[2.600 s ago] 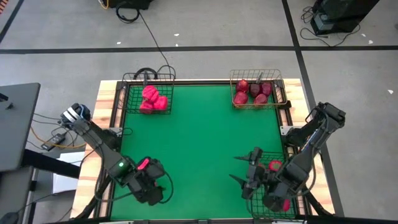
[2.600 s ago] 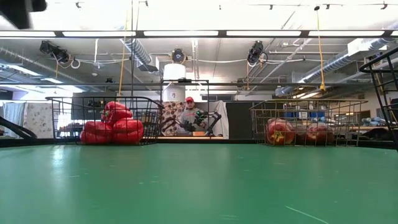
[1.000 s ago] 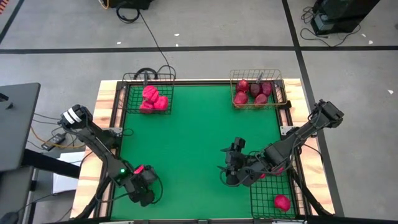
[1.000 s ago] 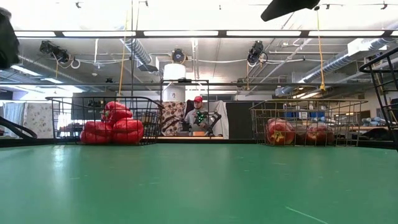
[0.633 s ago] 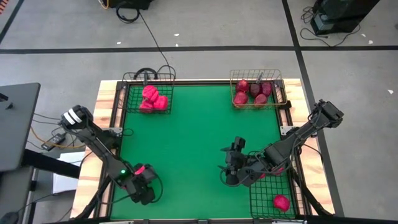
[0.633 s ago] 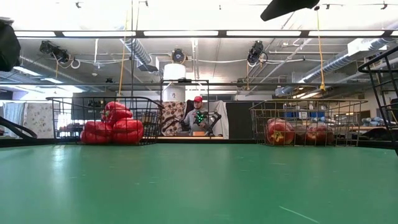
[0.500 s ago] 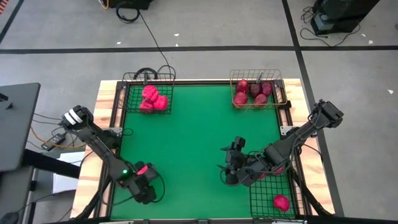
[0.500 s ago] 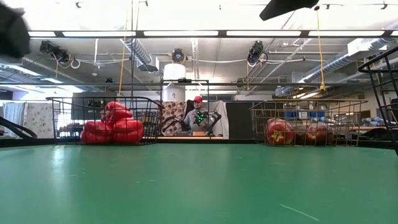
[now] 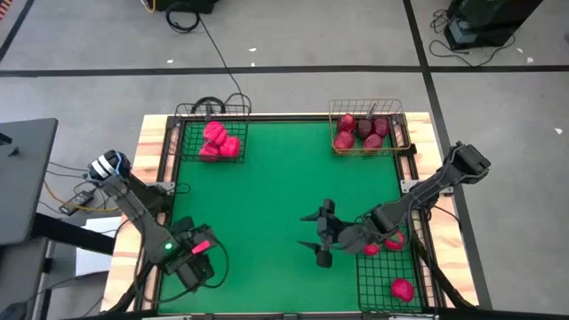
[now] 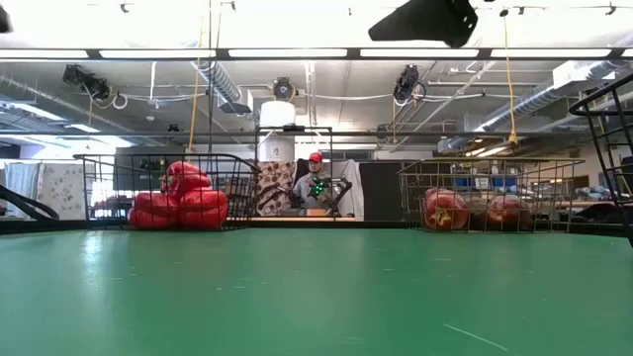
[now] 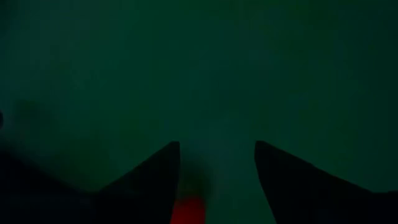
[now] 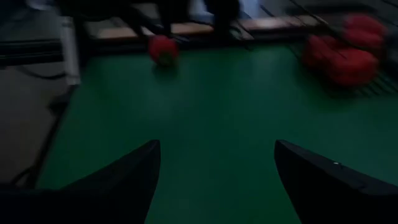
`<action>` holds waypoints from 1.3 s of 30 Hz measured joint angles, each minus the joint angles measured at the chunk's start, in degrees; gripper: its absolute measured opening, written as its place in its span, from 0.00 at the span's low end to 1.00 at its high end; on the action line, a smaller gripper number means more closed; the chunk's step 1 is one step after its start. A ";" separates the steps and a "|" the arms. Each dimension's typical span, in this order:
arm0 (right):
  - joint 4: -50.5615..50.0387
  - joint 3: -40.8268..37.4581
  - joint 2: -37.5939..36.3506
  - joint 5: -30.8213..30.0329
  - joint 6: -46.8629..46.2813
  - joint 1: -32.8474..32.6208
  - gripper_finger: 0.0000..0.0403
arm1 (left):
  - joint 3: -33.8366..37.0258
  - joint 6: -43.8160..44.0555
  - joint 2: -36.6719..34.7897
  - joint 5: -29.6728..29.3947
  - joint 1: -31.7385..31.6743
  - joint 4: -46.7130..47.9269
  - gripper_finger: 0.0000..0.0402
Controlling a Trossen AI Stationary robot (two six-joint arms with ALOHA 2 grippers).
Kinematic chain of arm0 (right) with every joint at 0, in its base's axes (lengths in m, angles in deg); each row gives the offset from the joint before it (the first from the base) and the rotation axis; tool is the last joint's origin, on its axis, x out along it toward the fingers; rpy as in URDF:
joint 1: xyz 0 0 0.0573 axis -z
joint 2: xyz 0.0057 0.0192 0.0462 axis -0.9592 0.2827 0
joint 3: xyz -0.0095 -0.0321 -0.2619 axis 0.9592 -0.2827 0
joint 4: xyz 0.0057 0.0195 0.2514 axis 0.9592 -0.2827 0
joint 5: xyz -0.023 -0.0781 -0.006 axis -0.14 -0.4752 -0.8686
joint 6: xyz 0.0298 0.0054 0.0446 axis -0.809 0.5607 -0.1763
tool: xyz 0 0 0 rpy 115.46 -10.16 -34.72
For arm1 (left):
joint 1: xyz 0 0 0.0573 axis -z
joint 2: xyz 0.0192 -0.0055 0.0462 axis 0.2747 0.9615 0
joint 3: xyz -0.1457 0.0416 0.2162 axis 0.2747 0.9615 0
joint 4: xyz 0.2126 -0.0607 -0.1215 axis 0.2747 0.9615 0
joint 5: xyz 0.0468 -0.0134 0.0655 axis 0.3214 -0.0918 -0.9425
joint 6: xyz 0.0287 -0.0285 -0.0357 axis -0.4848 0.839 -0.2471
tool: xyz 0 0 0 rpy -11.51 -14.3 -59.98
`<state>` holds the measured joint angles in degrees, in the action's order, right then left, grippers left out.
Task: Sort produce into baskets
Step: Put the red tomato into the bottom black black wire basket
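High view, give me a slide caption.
Peppers and apples sorted into far baskets; right gripper open over the mat.

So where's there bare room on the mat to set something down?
The mat's middle, between the pepper basket and apple basket, is bare. Crowded: near-left corner under the left gripper, and by the right gripper beside the long basket.

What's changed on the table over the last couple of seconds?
The right pincer swung out from over the long black basket toward the table's middle, empty and open. The left pincer shifted slightly near the front-left corner. The peppers and apples stayed in their baskets.
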<state>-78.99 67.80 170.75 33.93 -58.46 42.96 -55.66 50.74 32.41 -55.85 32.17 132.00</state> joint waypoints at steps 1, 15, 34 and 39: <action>3.26 -1.39 0.00 1.19 1.93 0.15 0.80 | -0.22 1.02 -0.02 1.60 0.65 0.74 0.53; 22.48 -8.41 -0.04 9.57 14.49 0.40 0.80 | 1.00 9.04 -0.02 8.58 2.82 3.88 0.95; 22.07 -8.43 -0.04 9.90 14.23 0.29 0.80 | 18.05 14.74 0.09 14.16 0.66 8.08 0.99; 22.00 -8.43 -0.02 9.90 14.21 0.29 0.80 | 21.16 11.13 0.10 8.16 -1.39 3.41 0.99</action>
<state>-56.99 59.37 170.73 43.83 -44.25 43.25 -34.49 61.87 32.51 -47.69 30.78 135.41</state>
